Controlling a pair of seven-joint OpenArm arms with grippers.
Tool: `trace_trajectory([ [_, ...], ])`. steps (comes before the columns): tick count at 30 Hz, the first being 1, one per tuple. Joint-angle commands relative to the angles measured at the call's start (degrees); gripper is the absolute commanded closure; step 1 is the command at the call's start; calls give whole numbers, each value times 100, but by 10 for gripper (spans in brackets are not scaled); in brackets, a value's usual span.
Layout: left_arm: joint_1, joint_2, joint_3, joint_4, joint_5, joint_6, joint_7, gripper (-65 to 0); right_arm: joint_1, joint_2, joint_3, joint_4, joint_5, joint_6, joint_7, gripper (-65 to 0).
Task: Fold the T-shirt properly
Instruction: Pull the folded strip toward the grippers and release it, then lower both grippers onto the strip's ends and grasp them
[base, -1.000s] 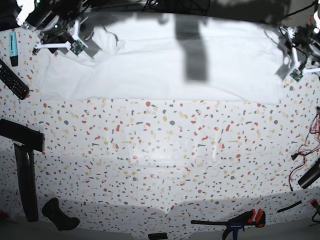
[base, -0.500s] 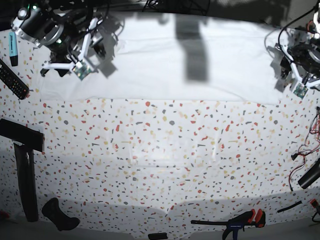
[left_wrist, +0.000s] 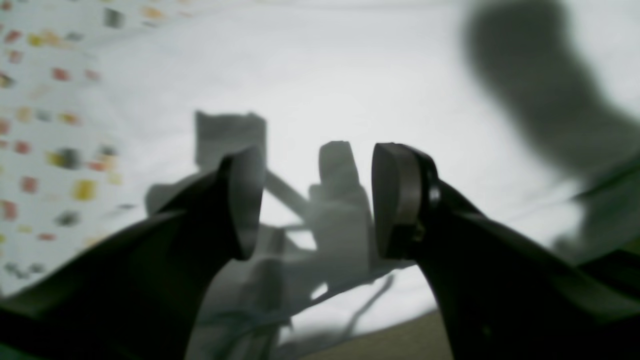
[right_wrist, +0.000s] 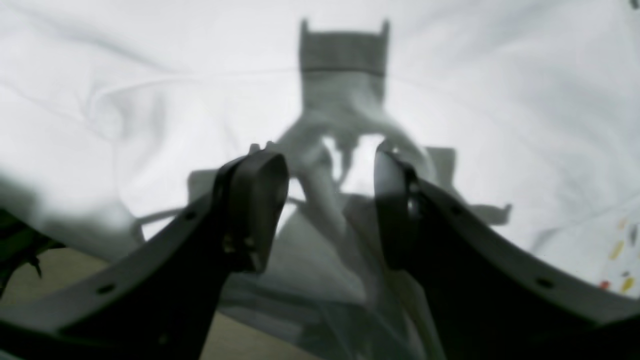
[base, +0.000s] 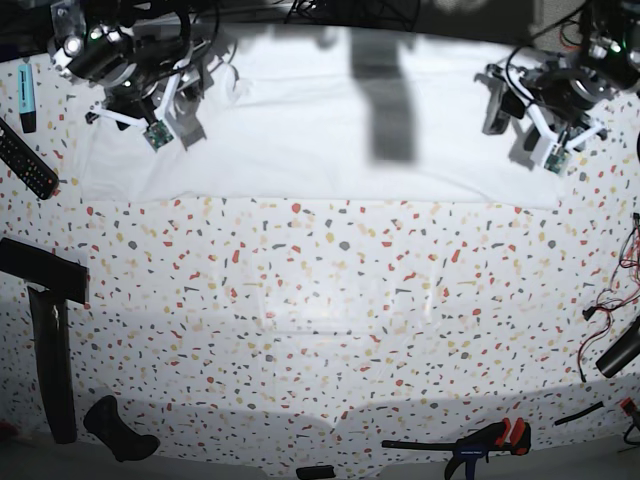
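Note:
The white T-shirt (base: 300, 130) lies flat across the far part of the table, its near edge straight. It fills the left wrist view (left_wrist: 350, 75) and the right wrist view (right_wrist: 150, 75). My left gripper (base: 520, 100) hovers over the shirt's right end, open and empty; in its wrist view (left_wrist: 317, 200) the jaws stand apart above cloth. My right gripper (base: 185, 95) hovers over the shirt's left end, open and empty (right_wrist: 327, 210), with wrinkled cloth below it. Neither gripper touches the shirt as far as I can tell.
On the speckled table (base: 320, 300), a remote control (base: 25, 160) and a blue marker (base: 26, 95) lie at far left. A black hammer (base: 45, 330) is at near left. A clamp (base: 480, 440) lies at the near edge. Cables (base: 615, 300) hang at right.
My left arm has moved inward from the table's right edge to over the shirt's right end. My right arm has shifted slightly and come a little lower.

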Motion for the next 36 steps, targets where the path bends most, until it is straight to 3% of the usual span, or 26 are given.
trace_trajectory([
  [1,-24,20,-42,-11,57,15,-127,-331,2,57,35,52,-9,9,114,-316],
  [10,-444,90,-33,-1998,76,-131,-293,-331,210,-216,31,-48,13,7,258,-316],
  [16,-964,107,-33,-2951,76,-127,-166,-331,866,-382,28,-1110,9,-7,225,-316],
  [25,-1250,101,-33,-3167,81,-129,-164,-331,2186,-411,24,-2391,33,-2,225,-316],
  [36,-1633,103,-33,-3167,79,-125,-33,-331,3047,-411,24,-2813,35,208,225,-316],
])
